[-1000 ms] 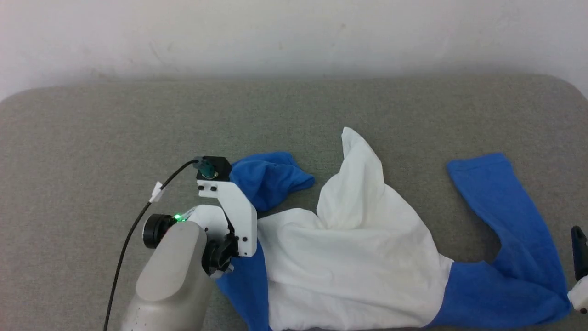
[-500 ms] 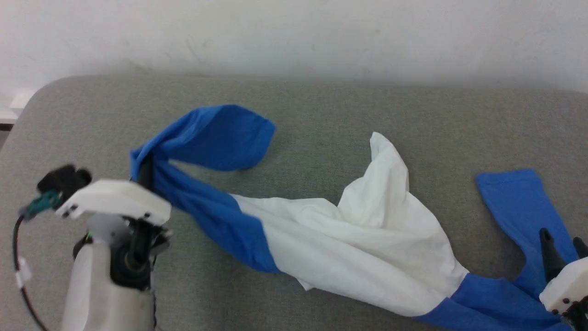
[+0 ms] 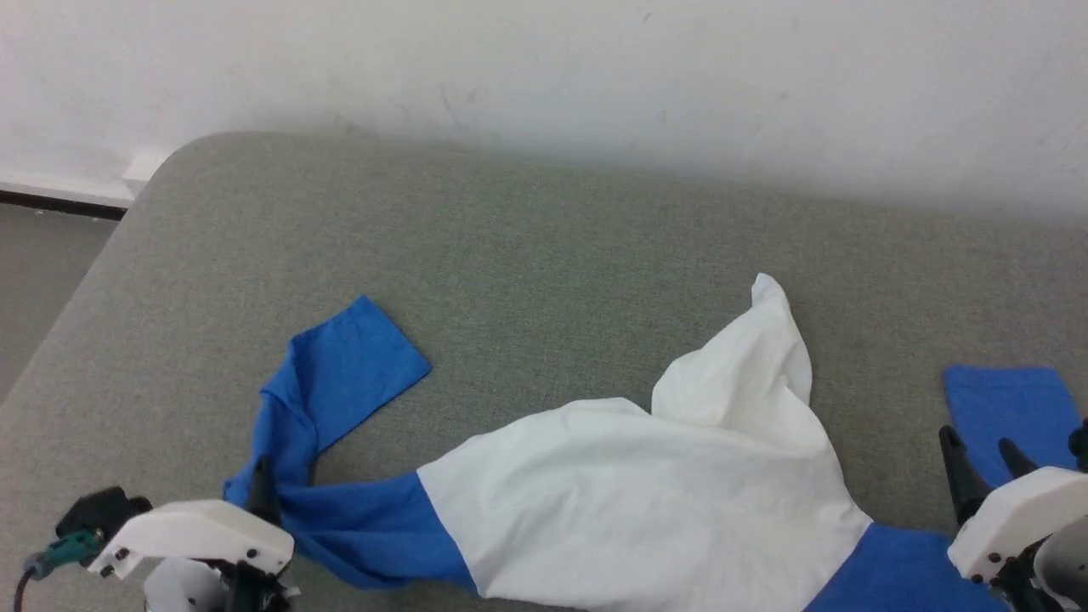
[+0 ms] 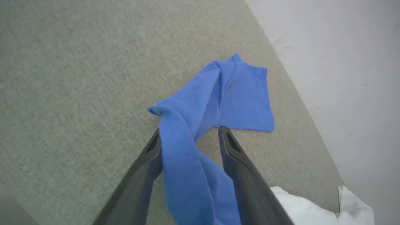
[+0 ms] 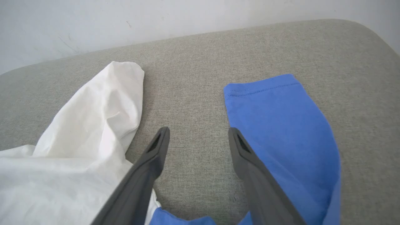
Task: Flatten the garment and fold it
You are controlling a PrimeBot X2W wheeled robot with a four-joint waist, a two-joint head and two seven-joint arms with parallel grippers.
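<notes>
The garment (image 3: 646,501) lies crumpled on the grey padded surface (image 3: 544,255), its white body in the middle and a blue sleeve at each end. The left sleeve (image 3: 340,374) is stretched out to the left, its cuff flat on the pad. My left gripper (image 4: 189,132) is open. The sleeve (image 4: 218,93) runs loosely between its fingers, draped against the left one. In the head view this gripper (image 3: 263,489) sits at the sleeve's near fold. My right gripper (image 5: 199,131) is open over bare pad, between the white body (image 5: 93,118) and the right sleeve (image 5: 281,118).
A white wall (image 3: 544,76) stands right behind the pad. The pad's rounded left corner (image 3: 161,170) drops to the floor (image 3: 34,280). Bare pad stretches behind the garment.
My left gripper, shut on the raised left sleeve half a second ago, has come down toward me and opened; the sleeve now rests on the pad. The camera has shifted. The right gripper stays open.
</notes>
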